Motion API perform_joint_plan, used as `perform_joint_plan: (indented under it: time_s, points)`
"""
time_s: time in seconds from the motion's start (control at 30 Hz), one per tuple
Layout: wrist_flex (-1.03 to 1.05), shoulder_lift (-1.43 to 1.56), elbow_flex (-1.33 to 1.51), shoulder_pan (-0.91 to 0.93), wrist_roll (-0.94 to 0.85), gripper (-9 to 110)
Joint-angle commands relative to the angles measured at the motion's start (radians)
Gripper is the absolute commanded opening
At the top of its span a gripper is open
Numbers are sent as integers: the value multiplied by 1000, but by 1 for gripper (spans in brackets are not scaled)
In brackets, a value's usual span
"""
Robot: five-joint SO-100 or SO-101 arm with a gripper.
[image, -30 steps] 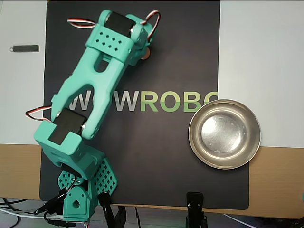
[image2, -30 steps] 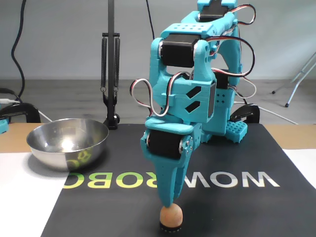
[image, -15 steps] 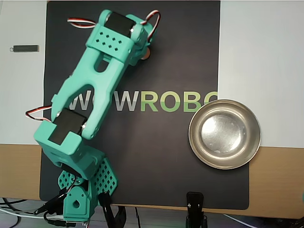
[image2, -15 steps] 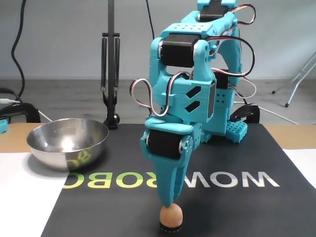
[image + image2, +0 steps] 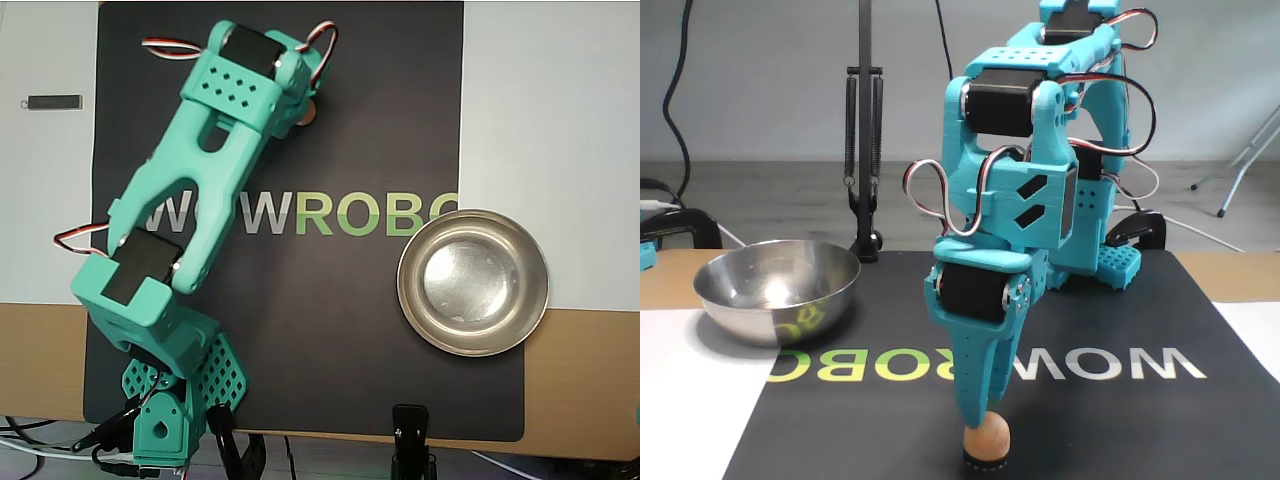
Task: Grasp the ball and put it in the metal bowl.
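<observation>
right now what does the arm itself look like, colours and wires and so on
The arm is teal printed plastic, chunky links with rows of small diamond holes, and black servo blocks at the joints. Red, white and black cables loop between the joints. The gripper is the same teal, its fingers tapering to a narrow tip.

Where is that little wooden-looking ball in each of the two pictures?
Overhead view: the ball is near the top, only a sliver peeking out from under the teal arm's right side, on the black mat.
Fixed view: bottom centre, directly below the tips of the fingers, on the mat.
Shared landmark: the metal bowl.
</observation>
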Motion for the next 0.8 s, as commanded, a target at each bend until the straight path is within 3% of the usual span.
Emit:
perform_joint_plan:
  time_s: [0.0, 0.77]
  points:
    - [2, 18, -31, -2, -2, 41]
    - [-8, 5, 15, -6, -2, 42]
